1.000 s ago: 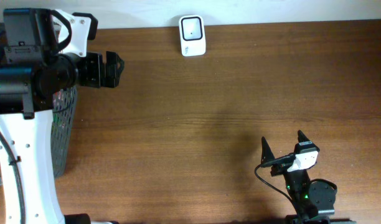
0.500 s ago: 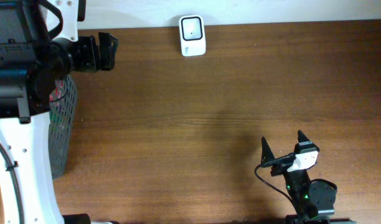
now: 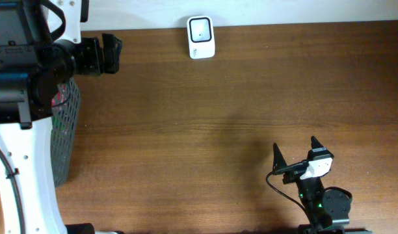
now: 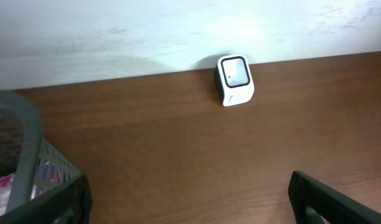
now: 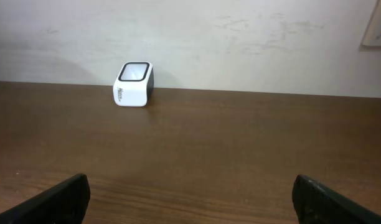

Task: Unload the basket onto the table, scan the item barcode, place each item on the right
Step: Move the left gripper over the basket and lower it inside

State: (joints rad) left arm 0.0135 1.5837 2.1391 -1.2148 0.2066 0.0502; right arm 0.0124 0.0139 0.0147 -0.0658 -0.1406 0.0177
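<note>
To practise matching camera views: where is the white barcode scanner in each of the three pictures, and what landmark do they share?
Overhead: the barcode scanner is top centre, at the far edge of the table.
Left wrist: barcode scanner upper middle, slightly right of centre.
Right wrist: barcode scanner left of centre, upper half.
Shared landmark: the seam where table meets white wall, right behind it.

The left arm (image 3: 20, 84) hides most of the basket (image 3: 66, 143); its contents (image 4: 0, 193) are indistinct.

The table (image 3: 218, 117) is smooth brown wood with fine lines. The scanner (image 3: 201, 38) is shiny white plastic. The basket (image 3: 64, 130) is grey plastic mesh. The wall (image 5: 240, 37) is dull, scuffed white.
</note>
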